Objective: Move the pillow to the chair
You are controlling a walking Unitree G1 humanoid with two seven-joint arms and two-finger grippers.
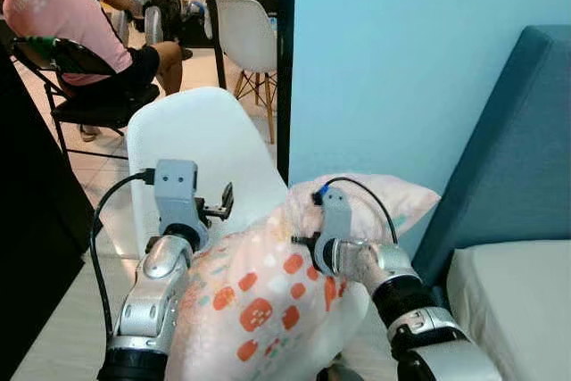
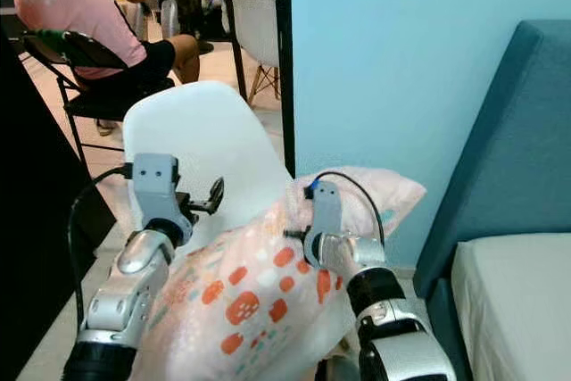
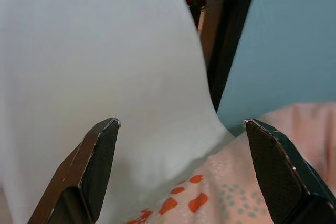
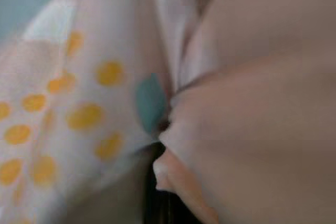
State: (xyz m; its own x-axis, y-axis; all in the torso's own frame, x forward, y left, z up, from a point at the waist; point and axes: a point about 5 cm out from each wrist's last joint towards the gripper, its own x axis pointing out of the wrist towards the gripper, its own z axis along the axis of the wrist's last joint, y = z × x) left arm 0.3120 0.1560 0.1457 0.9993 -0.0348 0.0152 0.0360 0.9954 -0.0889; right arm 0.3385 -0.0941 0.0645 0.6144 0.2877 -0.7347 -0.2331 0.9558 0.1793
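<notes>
The right gripper [image 1: 312, 225], centre of the frame, is buried in the pillow [image 1: 268, 296], fabric bunched around it in the right wrist view, so it appears clamped on the cloth, though the fingers themselves are hidden; the left gripper [image 3: 181, 129] has its fingers spread apart, holding nothing, poised by the pillow's left edge before the white chair [image 1: 201, 144]. The pillow fills the lower centre, held up between the arms, its far corner at centre right against the blue wall [image 1: 401, 60]. To finish well, I judge it should just be lowered onto the seat beneath it before the right grip lets go; its long axis runs from lower left up to centre right.
</notes>
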